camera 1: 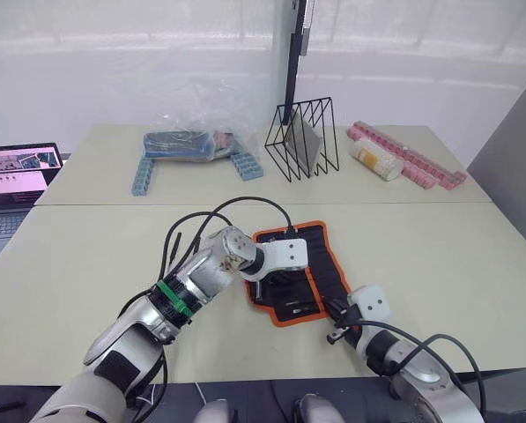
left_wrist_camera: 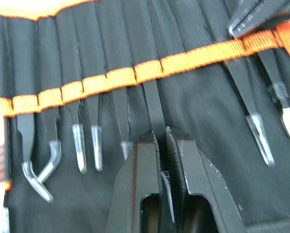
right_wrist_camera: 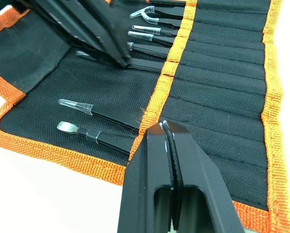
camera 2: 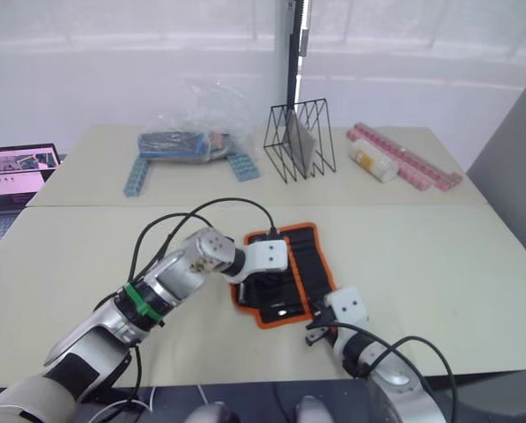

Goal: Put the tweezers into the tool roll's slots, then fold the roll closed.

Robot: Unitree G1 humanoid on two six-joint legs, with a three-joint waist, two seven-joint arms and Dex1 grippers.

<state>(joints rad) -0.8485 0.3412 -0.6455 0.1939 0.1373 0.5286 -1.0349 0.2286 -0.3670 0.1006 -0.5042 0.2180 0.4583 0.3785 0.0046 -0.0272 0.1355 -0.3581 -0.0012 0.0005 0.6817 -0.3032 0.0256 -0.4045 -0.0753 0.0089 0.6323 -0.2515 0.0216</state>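
Black tool roll (camera 1: 311,264) with orange edging, black tweezers (left_wrist_camera: 154,109) with clear tips, beige table (camera 1: 439,264)

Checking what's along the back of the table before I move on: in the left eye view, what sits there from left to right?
Laptop → blue blocks → clear plastic bag → black wire rack → cream cylinder → pink strips.
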